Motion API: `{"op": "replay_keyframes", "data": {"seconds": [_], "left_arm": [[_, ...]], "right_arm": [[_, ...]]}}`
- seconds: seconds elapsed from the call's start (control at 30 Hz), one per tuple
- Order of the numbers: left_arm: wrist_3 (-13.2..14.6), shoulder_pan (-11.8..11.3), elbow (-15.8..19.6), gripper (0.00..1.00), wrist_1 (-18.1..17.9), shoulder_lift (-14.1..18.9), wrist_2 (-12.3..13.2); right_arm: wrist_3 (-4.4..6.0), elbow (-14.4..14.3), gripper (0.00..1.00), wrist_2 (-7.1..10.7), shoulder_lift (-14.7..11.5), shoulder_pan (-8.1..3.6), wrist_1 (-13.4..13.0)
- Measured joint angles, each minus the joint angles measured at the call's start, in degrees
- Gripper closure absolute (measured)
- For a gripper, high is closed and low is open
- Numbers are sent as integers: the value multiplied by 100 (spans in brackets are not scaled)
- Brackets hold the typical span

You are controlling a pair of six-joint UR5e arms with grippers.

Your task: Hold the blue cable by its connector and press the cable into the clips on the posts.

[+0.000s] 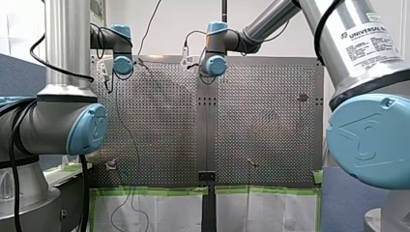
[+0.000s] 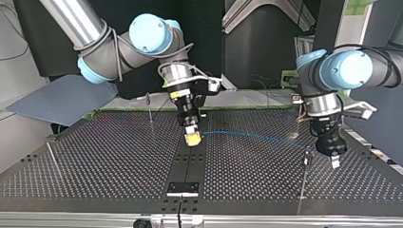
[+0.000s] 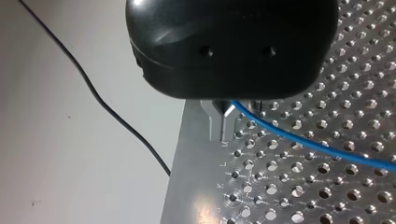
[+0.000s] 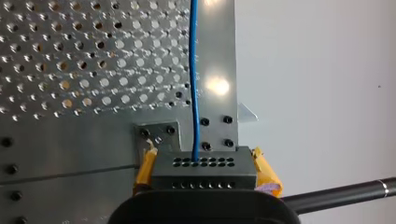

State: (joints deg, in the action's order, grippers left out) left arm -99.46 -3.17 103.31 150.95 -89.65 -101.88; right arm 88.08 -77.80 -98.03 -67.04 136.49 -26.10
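Perforated tabletop [image 2: 95, 161] — blue cable [image 2: 252, 135] strung across it.
The right tool [image 2: 192, 137] clamps its connector [image 4: 204, 170] between yellow pads [image 4: 267, 171]; the cable runs to the left tool [image 2: 331, 159] — whose grip cannot be told.

2 arms angle down — my right tool [image 2: 192, 138] clamped, my left tool [image 2: 333, 159] at the cable.

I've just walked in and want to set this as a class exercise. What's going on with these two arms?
My right pincer is shut on the dark connector of the blue cable, gripping it between yellow pads. From there the cable arcs across the perforated table to my left pincer, passing right at its tip. A thin post stands beside that pincer. Whether the cable sits in any clip cannot be told.
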Motion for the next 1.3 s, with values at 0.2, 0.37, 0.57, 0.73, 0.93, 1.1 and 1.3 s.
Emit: {"op": "replay_keyframes", "data": {"seconds": [0.2, 0.37, 0.57, 0.73, 0.93, 1.1, 1.3], "left_arm": [[-4, -61, -38, 100, -40, -57, 108], [-14, -104, -136, 100, -51, -199, 202], [-182, -189, -312, 100, -89, -269, 335], [-282, -278, -408, 100, -107, -386, 456], [-401, -385, -487, 100, -218, -549, 641], [-497, -452, -633, 100, -257, -692, 790], [-534, -493, -693, 100, -266, -730, 843]], "right_arm": [[-7, 101, 100, 12, 5, -74, 13], [-8, 140, 100, 56, 9, -130, 9], [-9, 193, 100, 130, 51, -227, 9], [-8, 332, 100, 193, 122, -318, 23], [-10, 501, 100, 293, 154, -443, 40], [-6, 619, 100, 368, 187, -546, 64], [-1, 799, 100, 444, 404, -638, 156]]}}
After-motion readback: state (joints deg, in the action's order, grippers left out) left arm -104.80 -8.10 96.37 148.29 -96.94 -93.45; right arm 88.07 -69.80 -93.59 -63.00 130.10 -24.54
